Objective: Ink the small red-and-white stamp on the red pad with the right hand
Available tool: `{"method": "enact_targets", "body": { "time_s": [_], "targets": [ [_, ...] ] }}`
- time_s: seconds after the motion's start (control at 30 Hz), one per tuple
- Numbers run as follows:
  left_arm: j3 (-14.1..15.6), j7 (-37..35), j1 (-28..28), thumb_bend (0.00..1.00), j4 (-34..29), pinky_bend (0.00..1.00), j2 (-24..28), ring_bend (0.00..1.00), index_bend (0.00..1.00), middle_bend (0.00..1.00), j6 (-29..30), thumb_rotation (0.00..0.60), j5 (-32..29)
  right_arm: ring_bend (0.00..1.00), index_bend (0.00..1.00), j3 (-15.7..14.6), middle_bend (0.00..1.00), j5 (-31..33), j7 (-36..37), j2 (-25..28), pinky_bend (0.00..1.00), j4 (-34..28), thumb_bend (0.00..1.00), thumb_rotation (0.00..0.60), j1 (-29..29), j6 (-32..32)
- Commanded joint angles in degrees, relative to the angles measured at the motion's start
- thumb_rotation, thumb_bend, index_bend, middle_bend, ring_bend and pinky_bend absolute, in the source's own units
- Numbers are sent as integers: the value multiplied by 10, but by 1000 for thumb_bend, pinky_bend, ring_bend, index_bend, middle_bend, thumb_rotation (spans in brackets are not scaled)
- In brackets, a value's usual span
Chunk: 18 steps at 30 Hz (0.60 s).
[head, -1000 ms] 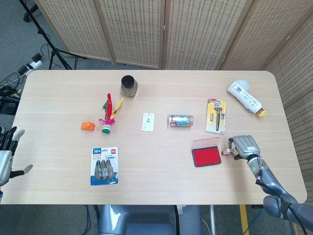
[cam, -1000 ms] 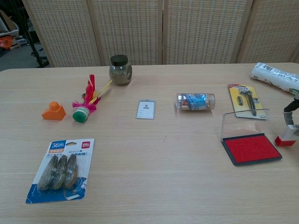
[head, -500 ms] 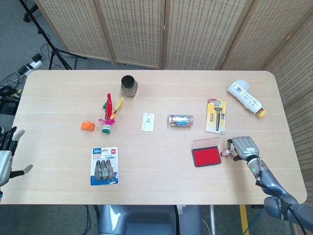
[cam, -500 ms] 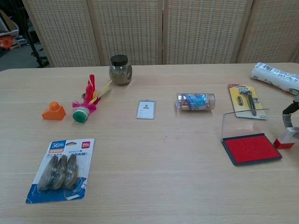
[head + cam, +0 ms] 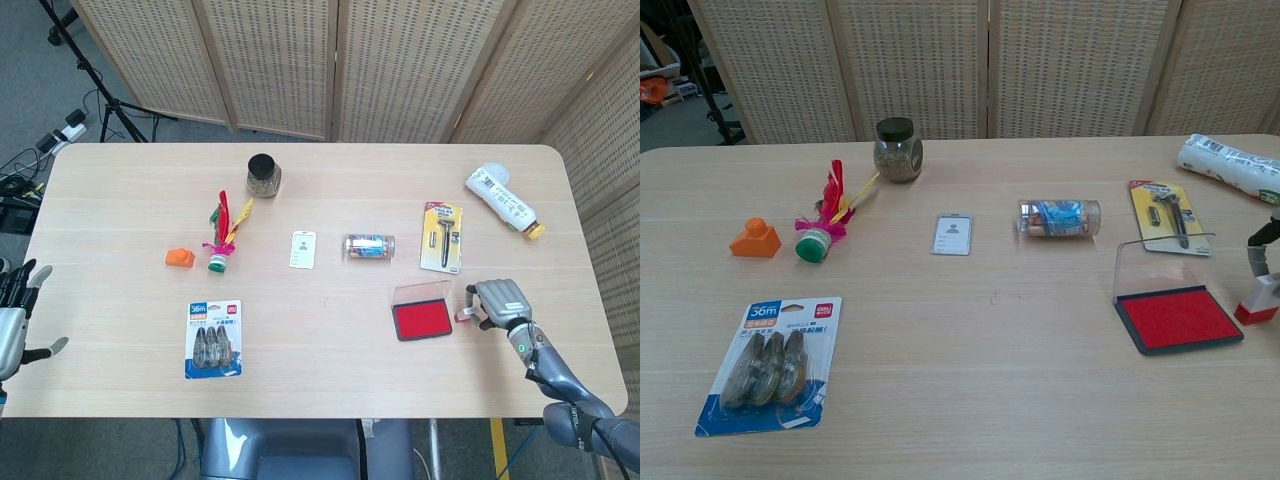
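Chest view: right hand fingers pinch the stamp upright, red end down, beside the pad.

Head view: high, steep down-look, takes in the whole table. Chest view: low, shallower, closer, facing the screens. Both share the tabletop; its right edge is cropped in chest.

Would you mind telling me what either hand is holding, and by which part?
The right hand grips the stamp by its white upper body; the left hand holds nothing.
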Motion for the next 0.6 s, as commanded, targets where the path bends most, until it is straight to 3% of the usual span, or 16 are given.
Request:
{"method": "enact_targets", "body": {
  "time_s": [0.03, 0.6],
  "targets": [
    [0, 0, 0, 0, 0, 0, 0, 0, 0, 0, 0, 600, 0, 992, 469, -1, 974, -3, 0, 0, 1000, 1, 389, 600, 0, 0],
    [1, -2, 1, 0, -1, 0, 1, 0, 0, 0, 2, 600, 3, 992, 420, -6, 964, -15, -7, 12, 1000, -14, 388, 600, -9, 9]
  ]
}}
